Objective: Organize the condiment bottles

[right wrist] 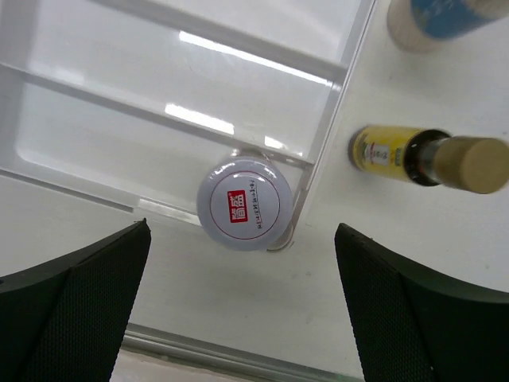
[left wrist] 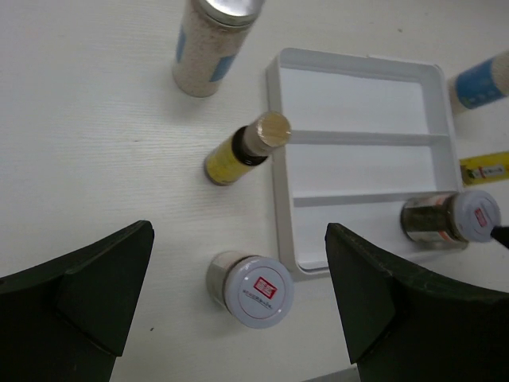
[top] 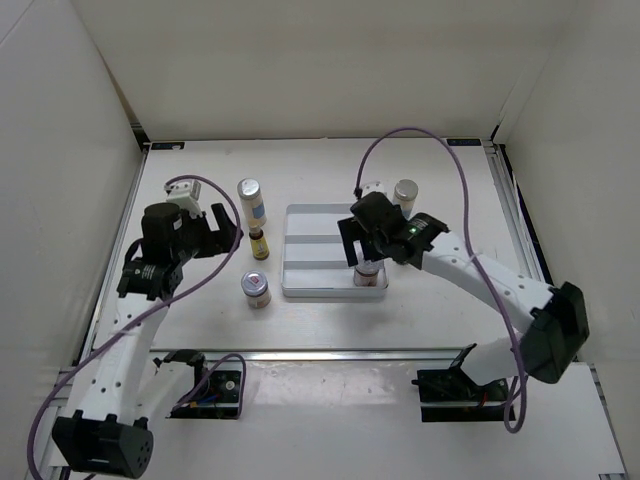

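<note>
A white three-compartment tray (top: 300, 255) lies mid-table. One squat jar (top: 370, 277) with a red-marked lid stands in the right end of its nearest compartment. My right gripper (top: 367, 250) hovers open just above that jar (right wrist: 245, 203), not touching it. Right of the tray stand a slim yellow bottle (right wrist: 398, 155) and a tall white blue-banded bottle (top: 405, 193). Left of the tray stand a tall white bottle (top: 250, 200), a slim yellow bottle (top: 259, 243) and the second squat jar (top: 257, 289). My left gripper (top: 228, 232) is open and empty, above and left of these; that jar (left wrist: 253, 288) shows between its fingers.
White walls enclose the table on the left, back and right. A metal rail (top: 330, 353) runs along the near edge in front of the arm bases. The tray's two far compartments (left wrist: 358, 103) hold nothing.
</note>
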{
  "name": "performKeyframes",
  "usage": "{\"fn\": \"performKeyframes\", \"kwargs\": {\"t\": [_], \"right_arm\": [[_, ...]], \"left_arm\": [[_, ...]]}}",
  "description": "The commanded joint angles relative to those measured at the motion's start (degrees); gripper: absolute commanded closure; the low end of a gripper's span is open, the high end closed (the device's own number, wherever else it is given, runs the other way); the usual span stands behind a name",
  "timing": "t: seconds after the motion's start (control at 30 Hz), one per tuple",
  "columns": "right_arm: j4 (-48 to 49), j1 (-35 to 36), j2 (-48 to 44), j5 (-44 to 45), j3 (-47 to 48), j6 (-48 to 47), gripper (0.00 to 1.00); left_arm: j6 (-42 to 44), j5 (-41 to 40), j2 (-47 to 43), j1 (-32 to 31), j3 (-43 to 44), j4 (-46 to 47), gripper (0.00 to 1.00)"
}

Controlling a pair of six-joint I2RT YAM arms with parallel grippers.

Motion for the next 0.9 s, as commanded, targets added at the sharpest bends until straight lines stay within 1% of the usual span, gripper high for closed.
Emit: {"fn": "performKeyframes", "kwargs": {"t": [0.0, 0.03, 0.1, 0.13, 0.17, 0.23, 0.33, 0.4, 0.47, 0.5, 0.57, 0.6, 0.63, 0.67, 0.77, 0.8, 0.87], "right_arm": [[-1.93, 0.52, -5.13, 3.29, 4.51, -2.66, 0.00], [-1.94, 0.52, -5.66, 3.29, 5.29, -3.28, 0.00], [-1.94, 0.52, -7.06, 3.29, 5.30, -3.28, 0.00], [-1.94, 0.52, -7.07, 3.29, 5.30, -3.28, 0.00], [-1.94, 0.52, -7.68, 2.77, 5.30, -3.28, 0.00], [-1.94, 0.52, -8.39, 2.76, 5.30, -3.28, 0.00], [-1.94, 0.52, -9.79, 2.24, 4.07, -2.76, 0.00], [-1.94, 0.52, -10.32, 1.63, 3.46, -2.15, 0.00], [-1.94, 0.52, -10.84, 1.62, 3.45, -2.14, 0.00], [-1.94, 0.52, -10.85, 1.62, 3.45, -2.14, 0.00], [-1.94, 0.52, -10.85, 1.62, 2.84, -2.14, 0.00], [-1.94, 0.52, -10.85, 1.62, 2.84, -2.14, 0.00], [-1.94, 0.52, -10.85, 1.62, 2.84, -2.14, 0.00], [-1.94, 0.52, -10.85, 1.62, 2.31, -2.14, 0.00], [-1.94, 0.52, -10.85, 1.09, 2.31, -2.14, 0.00], [-2.46, 0.52, -10.85, 1.09, 2.31, -2.14, 0.00], [-2.47, 0.52, -10.85, 1.09, 2.31, -2.14, 0.00]], "left_arm": [[-0.23, 3.29, -2.87, -2.85, -1.91, 0.28, 0.00], [-0.23, 3.81, -3.40, -4.07, -1.91, -0.42, 0.00], [-0.85, 3.82, -3.41, -4.61, -1.91, -2.09, 0.00], [-1.45, 3.21, -2.80, -5.92, -1.91, -4.01, 0.00], [-2.50, 2.59, -2.79, -5.93, -1.31, -4.90, 0.00], [-3.65, 2.59, -2.27, -7.77, -1.30, -5.44, 0.00], [-6.81, 2.59, -0.77, -11.54, -1.30, -7.63, 0.00], [-9.79, 0.75, 0.98, -15.41, -2.35, -8.77, 0.00], [-11.73, -1.88, 1.68, -18.39, -2.96, -9.30, 0.00], [-12.70, -3.46, 1.69, -21.45, -2.97, -10.00, 0.00], [-15.43, -7.68, 3.79, -24.63, -3.50, -12.37, 0.00], [-16.39, -11.87, 6.06, -27.96, -3.50, -13.51, 0.00], [-18.23, -14.09, 6.95, -29.38, -2.89, -15.61, 0.00], [-19.29, -18.20, 7.57, -31.31, -2.88, -16.41, 0.00], [-22.90, -22.63, 7.58, -31.33, -2.88, -18.53, 0.00], [-23.51, -25.16, 6.53, -31.33, -2.88, -19.05, 0.00], [-24.74, -27.11, 5.21, -31.33, -3.40, -19.67, 0.00]]}}
